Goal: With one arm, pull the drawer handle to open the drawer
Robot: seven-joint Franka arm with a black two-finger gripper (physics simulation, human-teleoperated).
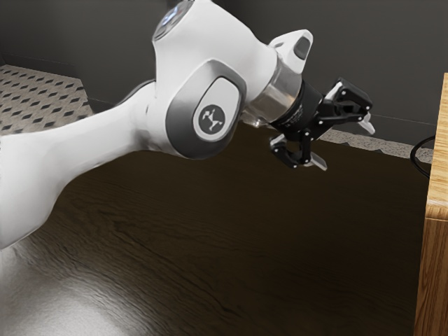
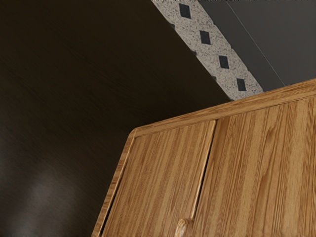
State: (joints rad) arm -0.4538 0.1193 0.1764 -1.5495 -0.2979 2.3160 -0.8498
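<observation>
One gripper (image 1: 343, 144), fingers spread, well apart from wooden cabinet (image 1: 435, 280)

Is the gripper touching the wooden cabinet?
No, the open gripper hangs in air, apart from the wooden cabinet at the exterior view's right.

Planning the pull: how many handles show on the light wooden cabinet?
1: a rounded wooden knob on the wooden cabinet's front, beside its seam. A dark loop at its edge may be another; more may be hidden.

Wooden cabinet (image 2: 247, 168) bears what seems a handle (image 2: 181, 228).
</observation>
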